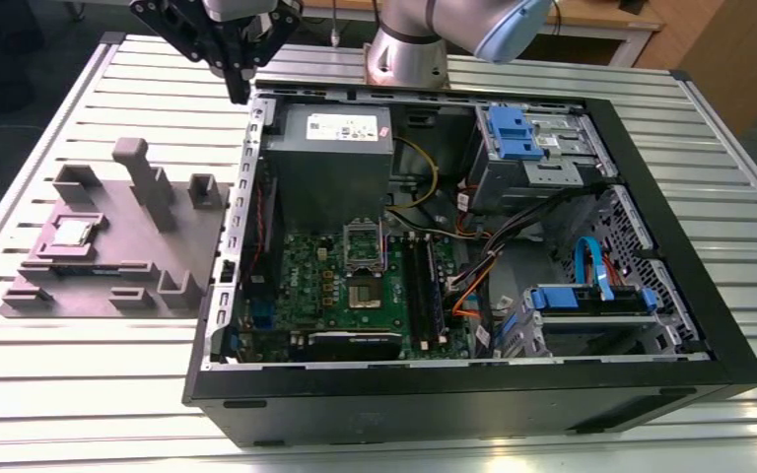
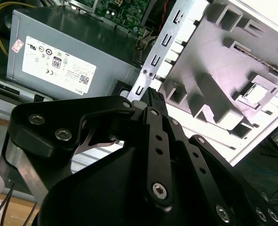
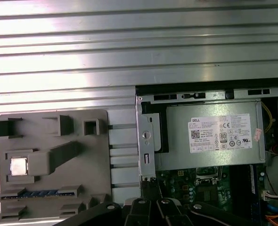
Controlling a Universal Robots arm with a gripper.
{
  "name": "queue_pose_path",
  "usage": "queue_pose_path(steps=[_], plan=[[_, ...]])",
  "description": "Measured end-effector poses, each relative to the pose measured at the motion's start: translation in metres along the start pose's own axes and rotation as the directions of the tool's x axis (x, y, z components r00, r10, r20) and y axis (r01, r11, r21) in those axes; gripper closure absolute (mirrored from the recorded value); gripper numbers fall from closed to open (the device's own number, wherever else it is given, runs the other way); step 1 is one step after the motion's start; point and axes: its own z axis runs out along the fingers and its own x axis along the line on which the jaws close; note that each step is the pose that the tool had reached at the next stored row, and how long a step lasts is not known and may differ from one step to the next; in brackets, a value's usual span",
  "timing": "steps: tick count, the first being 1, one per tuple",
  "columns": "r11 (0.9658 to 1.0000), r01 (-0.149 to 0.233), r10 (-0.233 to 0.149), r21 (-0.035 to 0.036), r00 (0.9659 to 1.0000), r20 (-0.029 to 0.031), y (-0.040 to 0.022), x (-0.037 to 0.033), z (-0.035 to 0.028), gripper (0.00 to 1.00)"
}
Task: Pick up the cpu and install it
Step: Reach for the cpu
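Fingers (image 2: 152,96), pressed together and empty, hang beside the white-labelled power supply (image 1: 326,177), well apart from the cpu (image 1: 74,233) in its grey tray (image 1: 129,251).

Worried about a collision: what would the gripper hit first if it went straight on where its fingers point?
The gripper would probably meet the computer case's metal side rail, beside the power supply, though depth is unclear.

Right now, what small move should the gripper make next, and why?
Probably shift toward the exterior view's left: the gripper hangs shut at a corner of the computer case, by the power supply, while the cpu lies on the grey fixture.
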Motion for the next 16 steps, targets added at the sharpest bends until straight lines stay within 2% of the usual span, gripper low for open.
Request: queue_pose_path(steps=[13,16], plan=[[1.0,0.0,0.0,0.0,1.0,0.0,-0.0003,0.0034,-0.0001,0.9],[1.0,0.0,0.0,0.0,1.0,0.0,-0.0005,0.0065,-0.0001,0.9]])
